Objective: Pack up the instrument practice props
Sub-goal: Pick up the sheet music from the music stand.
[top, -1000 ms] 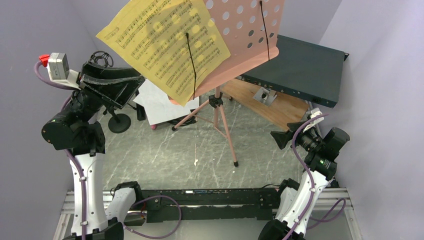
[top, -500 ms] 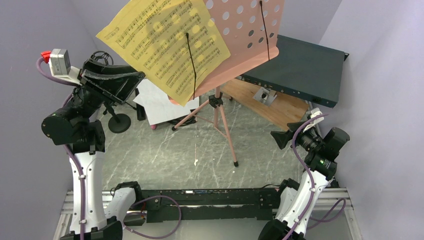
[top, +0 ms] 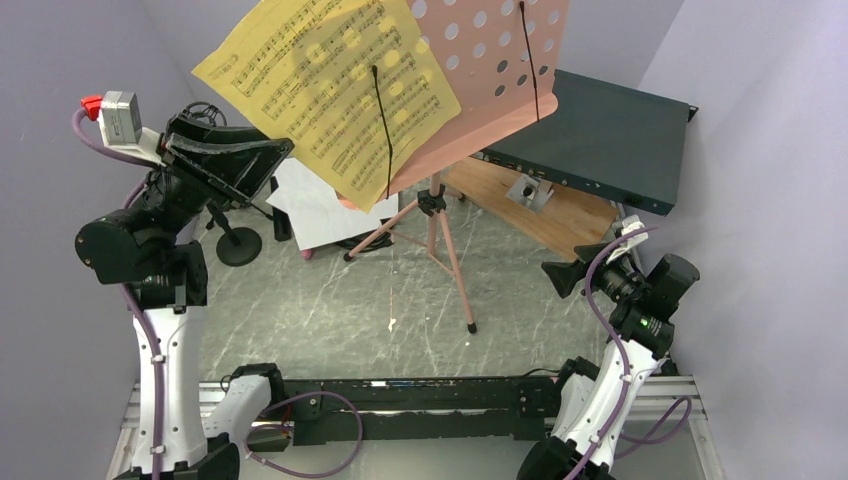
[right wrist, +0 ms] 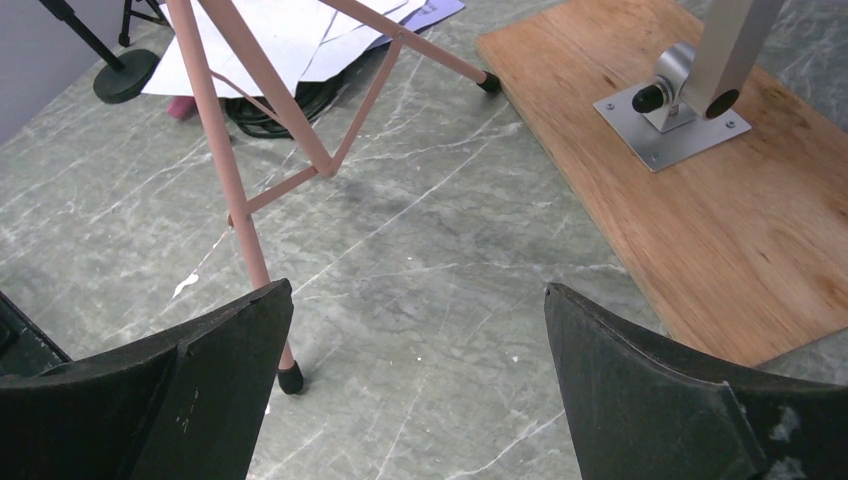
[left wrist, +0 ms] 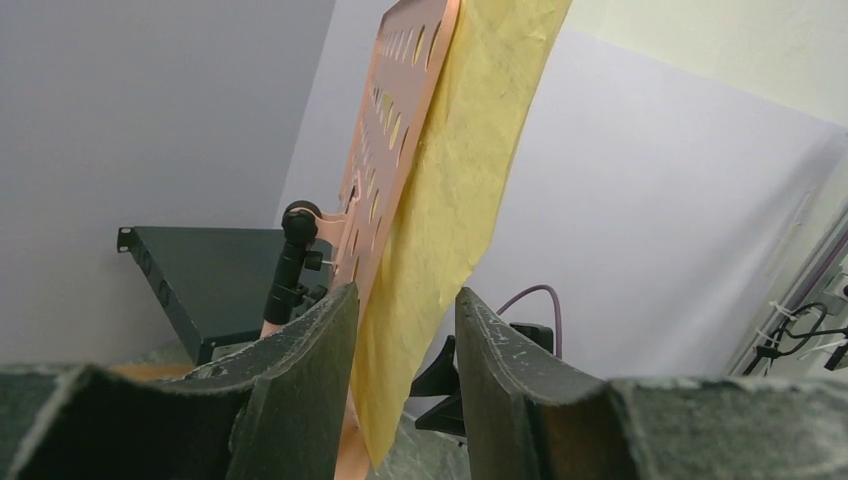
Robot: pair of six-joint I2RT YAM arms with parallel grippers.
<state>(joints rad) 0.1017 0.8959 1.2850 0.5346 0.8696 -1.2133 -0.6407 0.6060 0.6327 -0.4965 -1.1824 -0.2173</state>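
Note:
A pink perforated music desk (top: 500,60) stands on tripod legs (top: 445,250) and carries a yellow sheet-music page (top: 330,90). My left gripper (top: 275,155) is raised beside the page's lower left edge. In the left wrist view the page (left wrist: 450,200) hangs between the fingers of my left gripper (left wrist: 405,300), which stand a little apart, with the desk (left wrist: 385,130) behind. White pages (top: 310,205) lie on the table under the desk. My right gripper (top: 555,275) is wide open and empty, low over the table near a tripod leg (right wrist: 225,150).
A dark teal rack box (top: 600,140) sits at the back right, held up above a brown wooden board (top: 560,215) by a metal post on a bracket (right wrist: 680,100). A black round stand base (top: 238,247) rests at the left, near the white pages (right wrist: 290,35). Purple walls close both sides.
My left gripper has risen slightly and edged toward the yellow page, and its fingers have narrowed around the page's edge. The right arm has not moved.

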